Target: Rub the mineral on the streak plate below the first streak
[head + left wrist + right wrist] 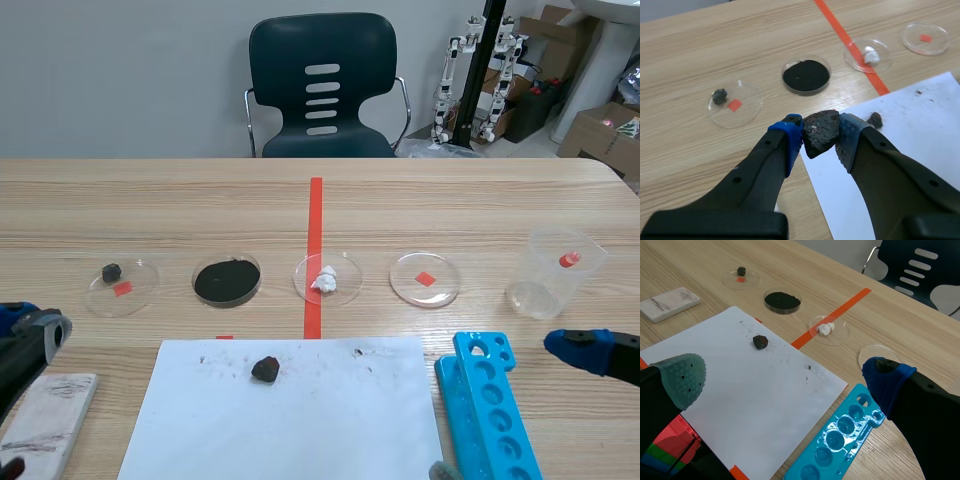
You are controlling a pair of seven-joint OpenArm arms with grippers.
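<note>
Mineral (pixel 820 133) clamped in left gripper (pixel 820 125), seen only from its wrist, right gripper (pixel 784 373) wide.

Streak plate (pixel 45 425) lies left of paper (pixel 300 430), dishes (pixel 440 290) behind it

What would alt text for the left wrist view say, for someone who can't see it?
The left gripper is shut on a dark, rough mineral chunk near the edge of a white paper sheet on a wooden table. Ahead lie four clear round dishes, one holding black powder.

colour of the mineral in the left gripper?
The mineral is dark brownish-black with faint reddish flecks; clearest in the left wrist view.
</note>
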